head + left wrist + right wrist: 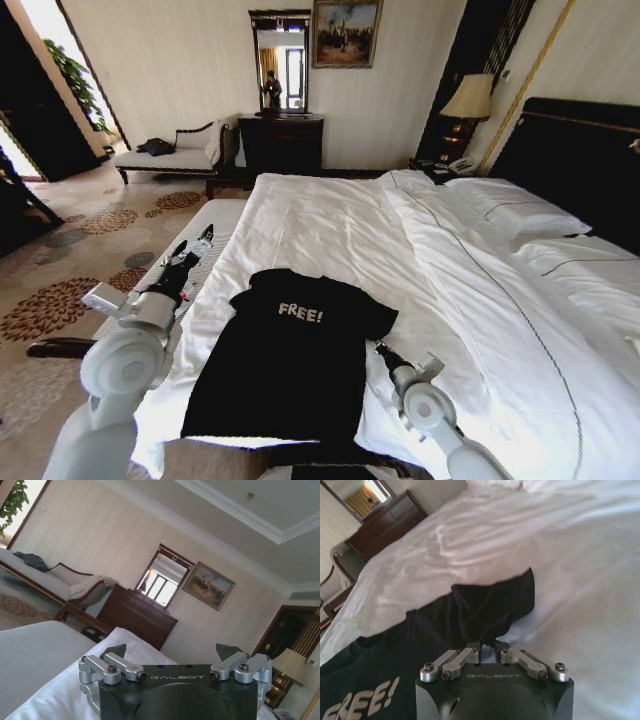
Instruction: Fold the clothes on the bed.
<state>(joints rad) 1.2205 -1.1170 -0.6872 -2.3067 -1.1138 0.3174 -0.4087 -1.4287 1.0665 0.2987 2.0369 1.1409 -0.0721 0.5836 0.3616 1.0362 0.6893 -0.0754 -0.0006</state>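
Left of frame in the head view: the left arm reaches forward along the near left edge of the bed (330,215). The left end effector (195,247) hangs over the narrow pale bench at the bed's foot side, just beside the white duvet (470,290) and apart from the garment. In the left wrist view its fingertips (116,650) stand wide apart with nothing between them; beyond them are a dark wooden dresser (136,620) with a mirror and a framed painting (208,584).

Centre of frame: the black T-shirt (290,360) lies flat on the duvet in the lower middle, chest up, white "FREE!" lettering readable, collar toward the upper part of the frame and hem toward the near edge. Both short sleeves are spread outward. No fold is visible in the body or sleeves.

Right of centre: the right end effector (383,354) sits low at the T-shirt's right edge, just below the right sleeve. In the right wrist view its fingertips are drawn together to a narrow gap at the dark fabric edge where it meets the duvet; whether cloth is actually pinched cannot be told.

Assessment: the task appears to be at its start. The garment is laid out and not yet folded; all folds remain. The right arm appears positioned for a first grasp at the sleeve side.
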